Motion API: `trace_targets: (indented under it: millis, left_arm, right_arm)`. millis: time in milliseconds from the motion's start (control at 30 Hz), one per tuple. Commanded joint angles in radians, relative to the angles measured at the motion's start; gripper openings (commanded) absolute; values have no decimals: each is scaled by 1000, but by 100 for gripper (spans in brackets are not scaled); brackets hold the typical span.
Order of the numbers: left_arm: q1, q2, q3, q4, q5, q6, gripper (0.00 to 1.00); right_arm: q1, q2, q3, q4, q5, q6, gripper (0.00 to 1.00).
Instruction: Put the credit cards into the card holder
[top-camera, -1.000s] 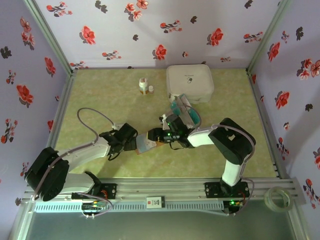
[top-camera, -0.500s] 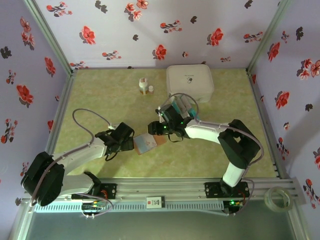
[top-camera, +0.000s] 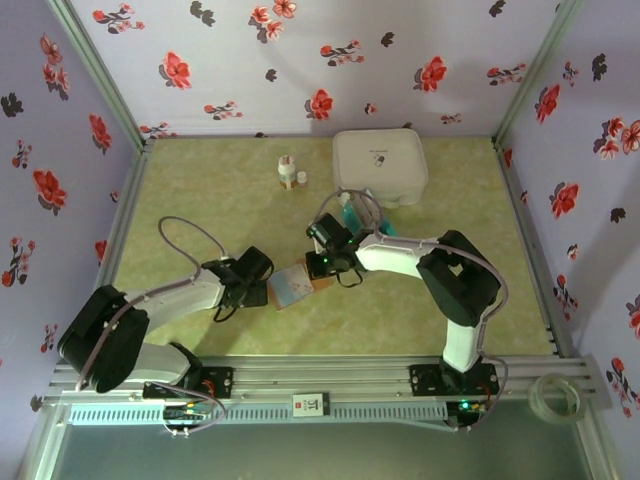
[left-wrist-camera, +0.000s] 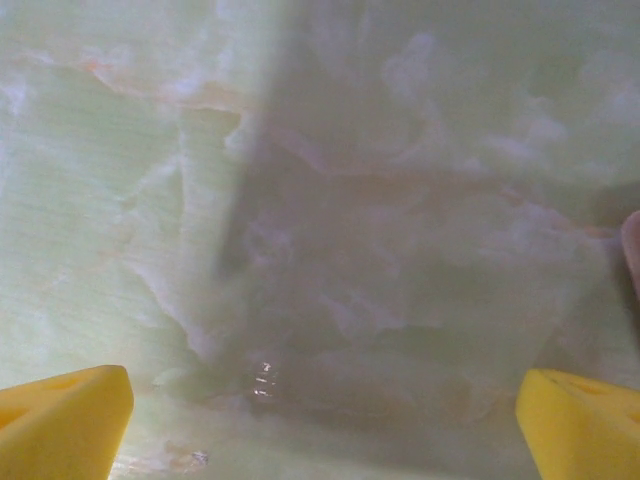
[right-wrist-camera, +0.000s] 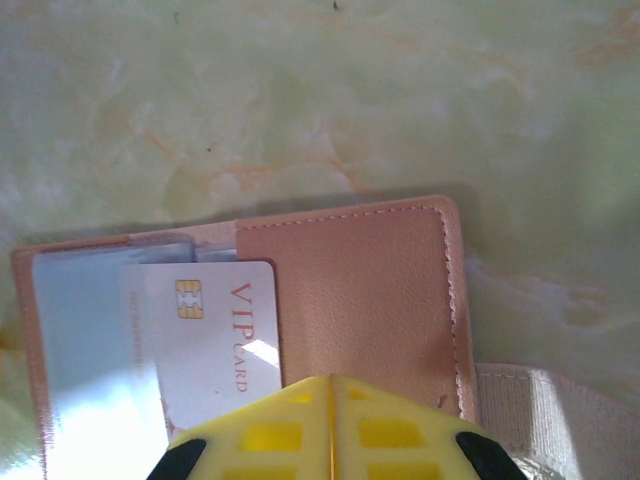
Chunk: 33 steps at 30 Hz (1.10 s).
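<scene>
Clenched now at the right gripper (right-wrist-camera: 332, 385), from half-open a second ago: yellow fingertips pressed together, nothing visibly pinched between them. Shifted toward 9 o'clock over that same second, ending just above the open card holder (right-wrist-camera: 350, 290) near the middle of the table (top-camera: 200, 190). Lying released in the holder's 9 o'clock half, over the grey-blue inner panel: a white VIP card (right-wrist-camera: 215, 340), near end hidden under the fingertips. Tucked into a slot or merely resting on top, cannot tell. Probably closed for nudging that card deeper, not for a fresh pick. Spread fully wide at the left gripper (left-wrist-camera: 320, 430), low over bare table at the holder's 9 o'clock side, grasping nothing. Waiting at 1 o'clock from the holder, against the white box (top-camera: 380, 166): a teal and grey object.
</scene>
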Motion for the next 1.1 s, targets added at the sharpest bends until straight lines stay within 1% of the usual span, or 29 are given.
trace_targets:
  millis: [0,467,1067]
  left_arm:
    - [-7,33,28,-12,3,5,100]
    - [-10,94,50,26,9,26,100]
    - [-9,108,37,54,23,26,100]
  right_arm:
    - [11,24,35,-33,22,-30,7]
    - [49,72,77,-60,19,-35,6]
    - [106,101,119,-48,-16,-3,3]
